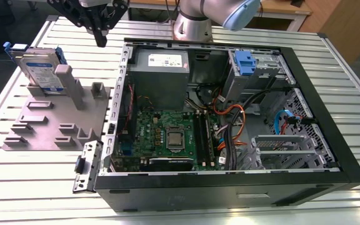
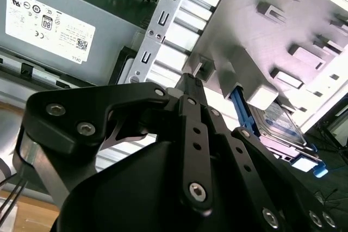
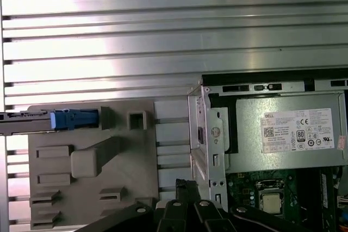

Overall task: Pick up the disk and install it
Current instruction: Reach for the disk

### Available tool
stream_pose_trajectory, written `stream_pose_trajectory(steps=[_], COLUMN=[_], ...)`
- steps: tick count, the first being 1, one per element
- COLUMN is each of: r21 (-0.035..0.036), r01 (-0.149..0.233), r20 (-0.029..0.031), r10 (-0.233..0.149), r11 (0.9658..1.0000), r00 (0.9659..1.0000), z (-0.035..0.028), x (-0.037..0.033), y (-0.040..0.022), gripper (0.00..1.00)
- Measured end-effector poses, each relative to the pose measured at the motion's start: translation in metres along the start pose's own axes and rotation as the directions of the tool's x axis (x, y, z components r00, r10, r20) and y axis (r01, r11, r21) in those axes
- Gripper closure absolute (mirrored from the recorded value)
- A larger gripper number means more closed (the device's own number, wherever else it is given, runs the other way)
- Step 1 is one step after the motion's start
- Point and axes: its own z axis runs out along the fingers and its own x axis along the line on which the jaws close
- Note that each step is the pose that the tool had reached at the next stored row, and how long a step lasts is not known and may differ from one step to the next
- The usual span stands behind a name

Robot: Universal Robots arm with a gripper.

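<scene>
In the upper left of the exterior view, the disk (image 1: 39, 68) stands on edge in a slot of the grey holder (image 1: 48, 126) on the ribbed counter (image 1: 17, 187) (blue frame showing at its top corners). The hand (image 1: 101, 42) hangs above the counter, fingers together and empty, between the disk and the open computer case (image 1: 198, 190), touching neither.
</scene>
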Motion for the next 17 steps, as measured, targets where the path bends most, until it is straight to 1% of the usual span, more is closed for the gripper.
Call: stream_pose_trajectory(steps=[4,10,17], r21=[0.0001,0.0001,0.0000], r01=[0.000,0.000,0.000], r20=[-0.0001,0.0000,-0.0001], r10=[0.000,0.000,0.000], r11=[1.0000,1.0000,1.0000], r00=[1.0000,1.0000,1.0000], z=[-0.0001,-0.0002,-0.0002], x=[0.0028,0.0128,0.0135], y=[-0.0002,-0.0009,-0.0009], gripper=[0.89,0.89,0.89])
